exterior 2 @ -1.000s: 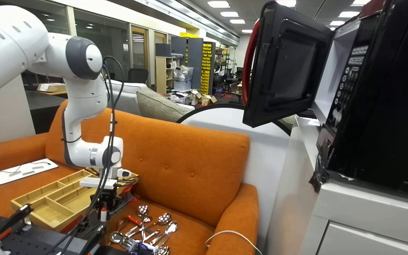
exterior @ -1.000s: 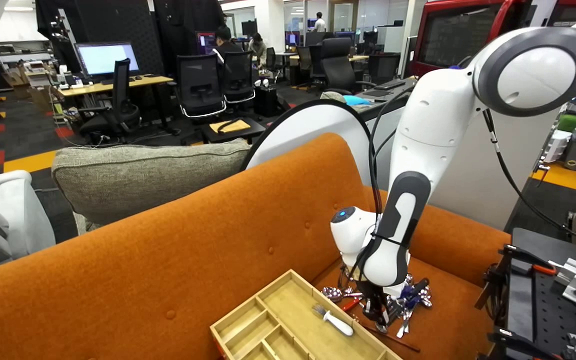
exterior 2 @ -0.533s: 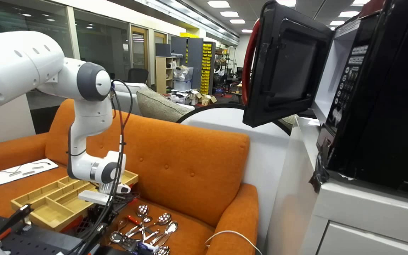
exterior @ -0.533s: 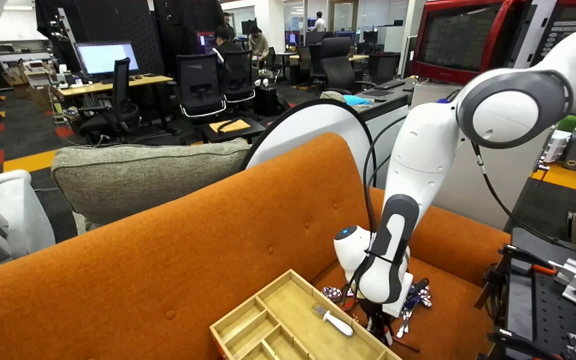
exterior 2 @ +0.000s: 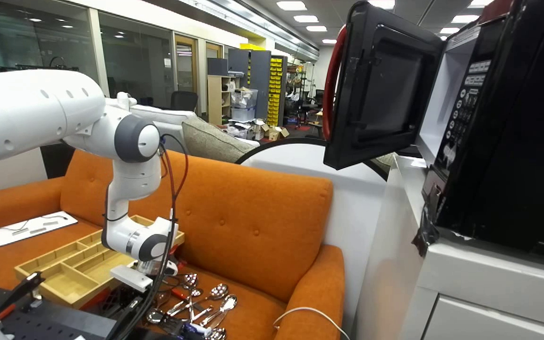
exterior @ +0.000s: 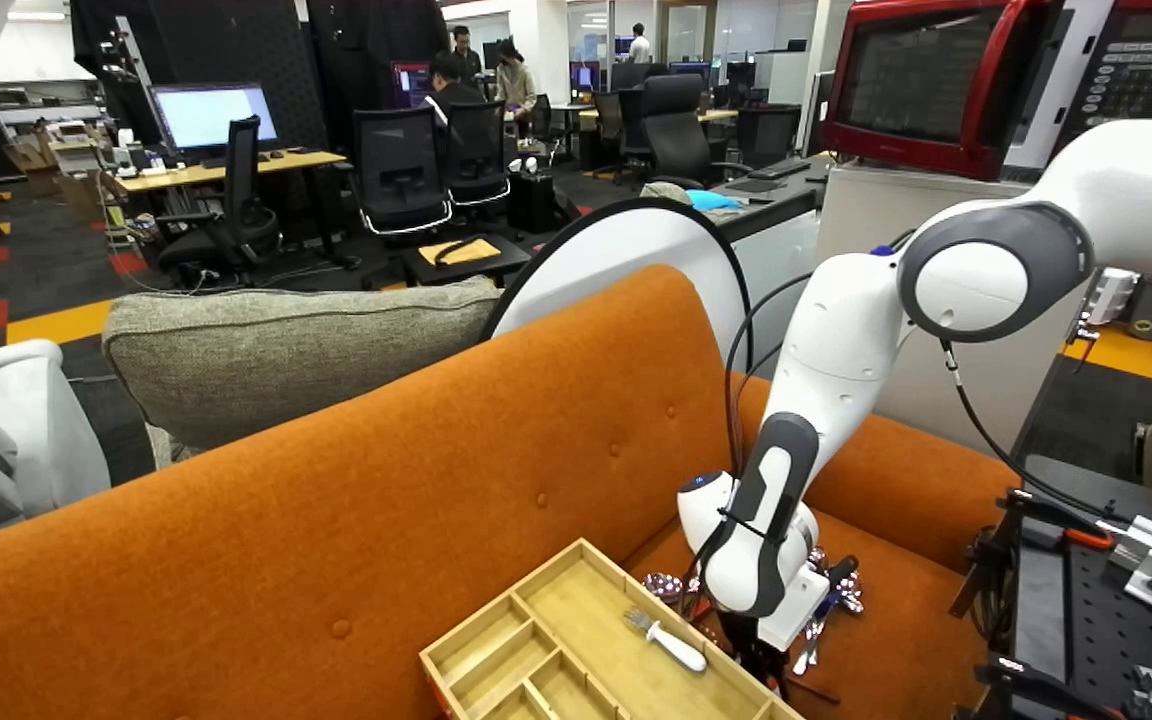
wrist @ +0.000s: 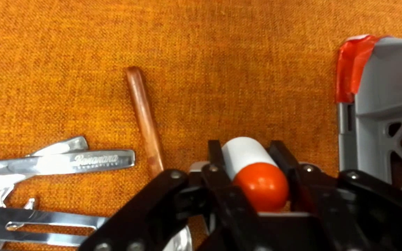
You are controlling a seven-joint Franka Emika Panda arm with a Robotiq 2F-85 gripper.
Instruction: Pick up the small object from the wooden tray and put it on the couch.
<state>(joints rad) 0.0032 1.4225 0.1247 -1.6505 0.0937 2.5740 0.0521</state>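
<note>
The small object (wrist: 255, 170), a white cylinder with a round red end, sits between the fingers of my gripper (wrist: 246, 143) in the wrist view. My gripper is shut on it, low over the orange couch (wrist: 204, 52). In an exterior view the gripper (exterior: 766, 665) is beside the wooden tray (exterior: 576, 610), over the couch seat (exterior: 911, 600); the object is hidden there. The tray (exterior 2: 95, 267) and couch (exterior 2: 258, 212) also show in an exterior view, where cables and the arm hide most of the gripper. A white-handled fork (exterior: 676, 648) lies in the tray.
Metal spoons and other utensils (exterior 2: 227, 302) lie on the seat near the gripper. A wooden handle (wrist: 145, 118) lies left of the fingers in the wrist view, and a grey crate (wrist: 347, 146) with red tape stands at right. A black bench (exterior: 1086, 600) with clamps stands in front.
The arm has moved down, bringing the gripper lower toward the couch seat beside the tray. The object's red and white end showed below the gripper a second ago and is now hidden in that view.
</note>
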